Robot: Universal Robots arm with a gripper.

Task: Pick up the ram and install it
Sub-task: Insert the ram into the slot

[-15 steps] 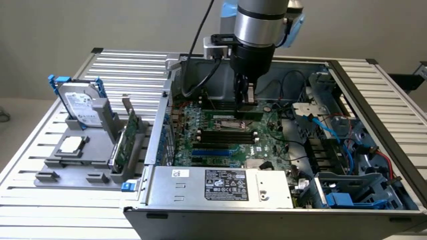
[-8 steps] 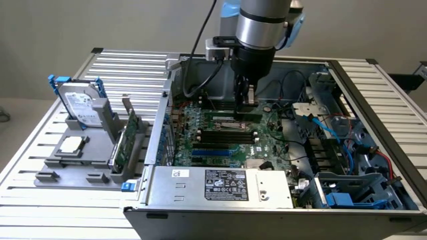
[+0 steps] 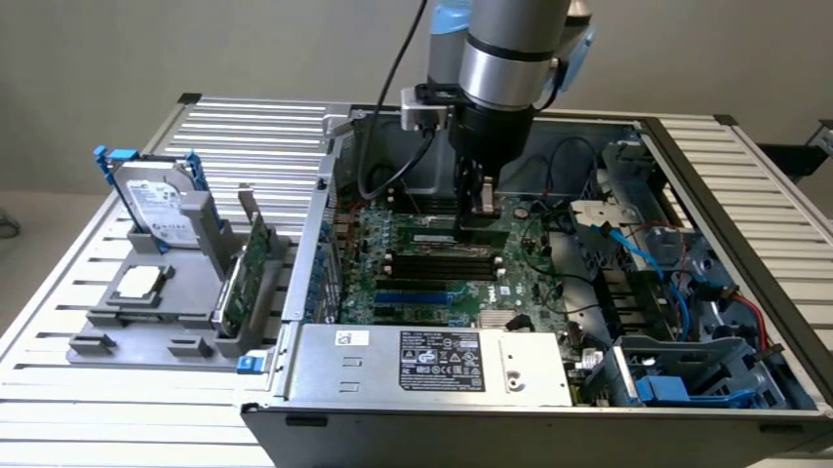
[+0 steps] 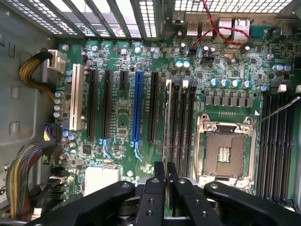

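1. From my station I see the gripper [image 3: 479,211] reaching straight down into the open case [image 3: 729,175], above the board [image 3: 430,283].
2. The fingers [image 4: 160,172] are clenched on the ram [image 4: 166,122], with only the stick's thin edge between them.
3. In the wrist view the ram runs edge-on away from the fingertips. It lines up with the outermost of the four memory slots [image 4: 183,117], the one farthest from the socket [image 4: 225,150].
4. The three slots between the ram and the socket are bare and black.
5. On the ram's other side are the long black expansion slots and one blue slot [image 4: 137,106], well apart from the stick.
6. In the exterior view the ram [image 3: 436,223] shows as a slim green strip lying level under the gripper, held clear above the board.
7. It is not yet pressed home in its slot or even resting on top.
8. The power supply [image 3: 430,356] sits at the near end of the case.
9. Outside the case, on the exterior view's left, a grey rack [image 3: 131,322] stands on the slatted table [image 3: 248,127].
10. The rack holds a drive [image 3: 156,205] upright and, beside it, a green card [image 3: 254,263] standing on edge.
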